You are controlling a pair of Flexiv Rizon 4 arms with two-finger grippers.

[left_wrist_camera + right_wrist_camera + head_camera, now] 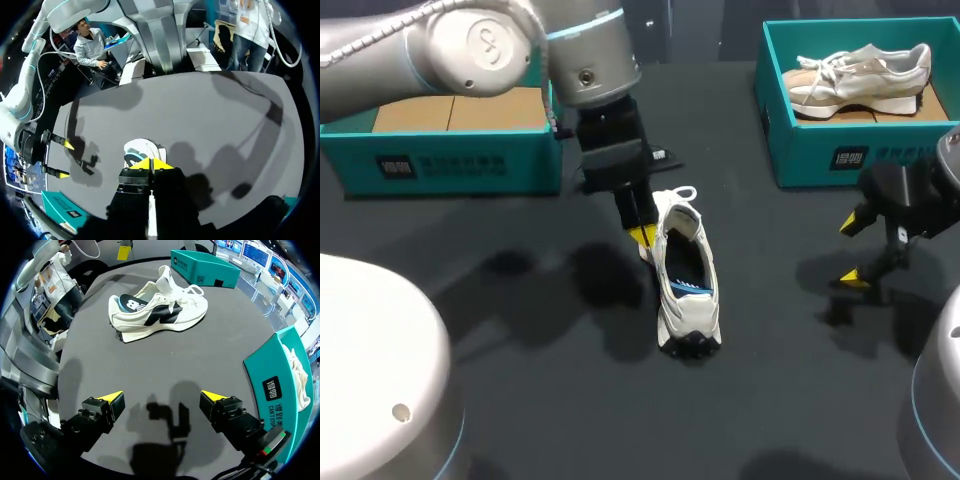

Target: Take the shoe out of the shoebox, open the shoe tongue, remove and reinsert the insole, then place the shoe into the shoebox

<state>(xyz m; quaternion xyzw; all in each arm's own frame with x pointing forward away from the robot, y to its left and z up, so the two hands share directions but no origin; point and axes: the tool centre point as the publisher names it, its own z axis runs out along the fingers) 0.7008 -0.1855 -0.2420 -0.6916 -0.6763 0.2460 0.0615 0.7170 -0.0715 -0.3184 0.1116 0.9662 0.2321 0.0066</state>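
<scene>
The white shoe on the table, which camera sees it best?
The right wrist view: the white shoe shows whole from its side, with nothing in front. The head view looks down into it from above. The left wrist view catches only a small bit beyond the left gripper's shut jaws.

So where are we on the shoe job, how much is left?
Done: the shoe is out, standing on the table. In hand: the left gripper, tips together, sits at the shoe's opening, probably working it open; I cannot confirm a pinch. The right gripper hangs open, apart. Left: the insole looks seated, so likely removal, reinsertion, then into the shoebox.
</scene>
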